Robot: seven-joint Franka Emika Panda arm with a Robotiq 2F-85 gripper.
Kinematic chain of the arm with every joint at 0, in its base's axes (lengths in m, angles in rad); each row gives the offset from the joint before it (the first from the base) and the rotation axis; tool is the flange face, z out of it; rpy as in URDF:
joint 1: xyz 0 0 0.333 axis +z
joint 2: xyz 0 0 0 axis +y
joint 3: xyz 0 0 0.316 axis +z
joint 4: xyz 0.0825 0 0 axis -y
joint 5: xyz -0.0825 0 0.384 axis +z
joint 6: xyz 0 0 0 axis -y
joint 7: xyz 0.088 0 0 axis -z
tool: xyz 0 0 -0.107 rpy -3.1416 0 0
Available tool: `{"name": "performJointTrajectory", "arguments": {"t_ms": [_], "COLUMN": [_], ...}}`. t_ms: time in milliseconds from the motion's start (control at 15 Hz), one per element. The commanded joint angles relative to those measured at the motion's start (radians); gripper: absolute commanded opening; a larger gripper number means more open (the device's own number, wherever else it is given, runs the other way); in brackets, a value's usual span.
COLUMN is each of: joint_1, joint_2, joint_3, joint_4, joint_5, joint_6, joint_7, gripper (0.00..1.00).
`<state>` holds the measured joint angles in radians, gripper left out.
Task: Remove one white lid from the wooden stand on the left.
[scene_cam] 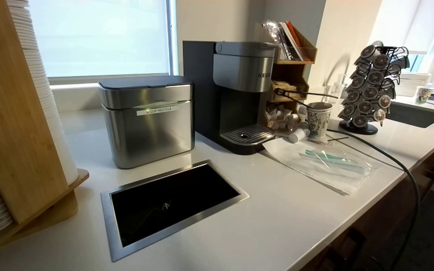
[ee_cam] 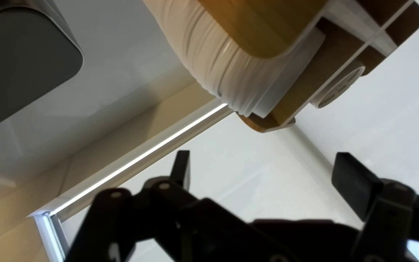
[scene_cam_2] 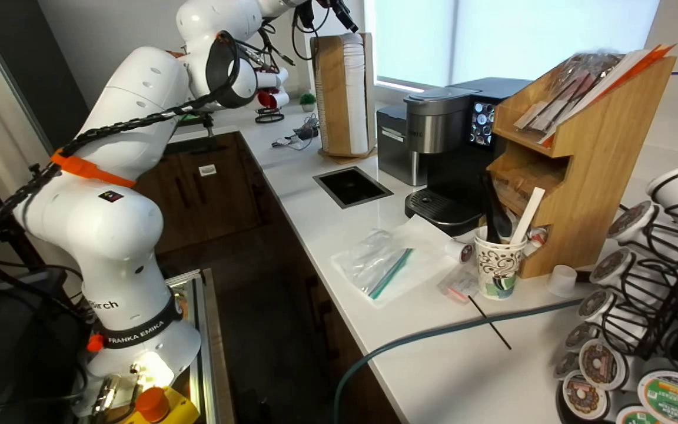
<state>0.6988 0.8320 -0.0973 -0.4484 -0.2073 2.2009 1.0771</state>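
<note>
The tall light-brown wooden stand [scene_cam: 25,124] is at the left edge in an exterior view. It stands further back in an exterior view [scene_cam_2: 333,97]. It shows from above in the wrist view [ee_cam: 267,25]. Stacked thin white lids [scene_cam: 42,79] fill its open side, also visible in an exterior view [scene_cam_2: 355,100] and the wrist view [ee_cam: 209,54]. My gripper [ee_cam: 263,160] is open, its fingers wide apart with nothing between them. In an exterior view the gripper [scene_cam_2: 342,15] is at the top edge, just above the stand's top; part is cut off. Contact cannot be told.
A steel bin [scene_cam: 153,131] stands beside the stand, with a coffee machine [scene_cam: 239,67] next to it. A rectangular counter opening [scene_cam: 175,203] lies in front. A small wooden rack of packets [scene_cam_2: 598,176], a paper cup [scene_cam_2: 498,265] and a pod carousel [scene_cam: 371,86] are further along the counter.
</note>
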Motion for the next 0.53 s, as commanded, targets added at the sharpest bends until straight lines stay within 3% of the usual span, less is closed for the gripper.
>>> {"name": "performJointTrajectory", "arguments": {"t_ms": [0, 467], "joint_1": [-0.029, -0.058], "joint_2": [0.011, 0.017], "joint_3": [0.046, 0.119], "joint_4": [0.0, -0.009], "joint_5": [0.046, 0.105], "joint_6": [0.044, 0.041], "joint_7": [-0.048, -0.203], "gripper": [1.0, 1.0]}}
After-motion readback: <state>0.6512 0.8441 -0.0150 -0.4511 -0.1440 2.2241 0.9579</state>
